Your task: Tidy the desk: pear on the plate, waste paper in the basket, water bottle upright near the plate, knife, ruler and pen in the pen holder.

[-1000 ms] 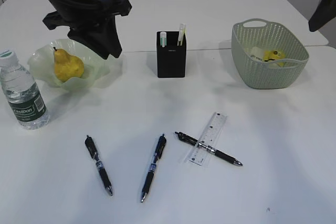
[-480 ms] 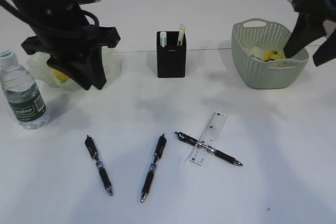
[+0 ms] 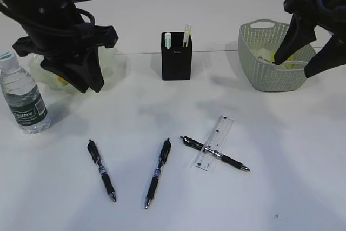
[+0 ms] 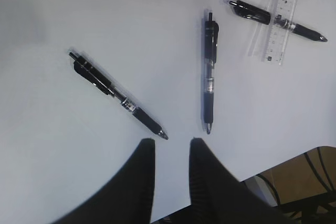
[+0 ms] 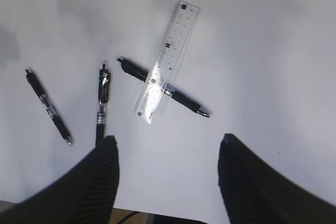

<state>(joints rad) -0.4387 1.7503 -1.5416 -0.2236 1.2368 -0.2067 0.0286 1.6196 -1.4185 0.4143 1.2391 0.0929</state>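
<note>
From my seat, the ruler [image 3: 214, 143] lies across a pen [image 3: 214, 153] toward the desk's [image 3: 162, 106] front edge, its length running front-to-back; my right gripper [image 5: 168, 179], spread wide and empty, is nearer than the narrowly parted, empty left gripper [image 4: 172, 174]

The worktop [image 3: 178, 106] is smooth, matt white. The ruler [image 3: 214, 143] is clear glossy plastic; the basket [image 3: 270, 71] is matt green plastic in a woven pattern. The holder [image 3: 176, 60] is matt black.

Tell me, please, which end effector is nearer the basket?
Right. The right end effector hangs at the basket's right rim; the left end effector is across the desk, by the plate.
</note>
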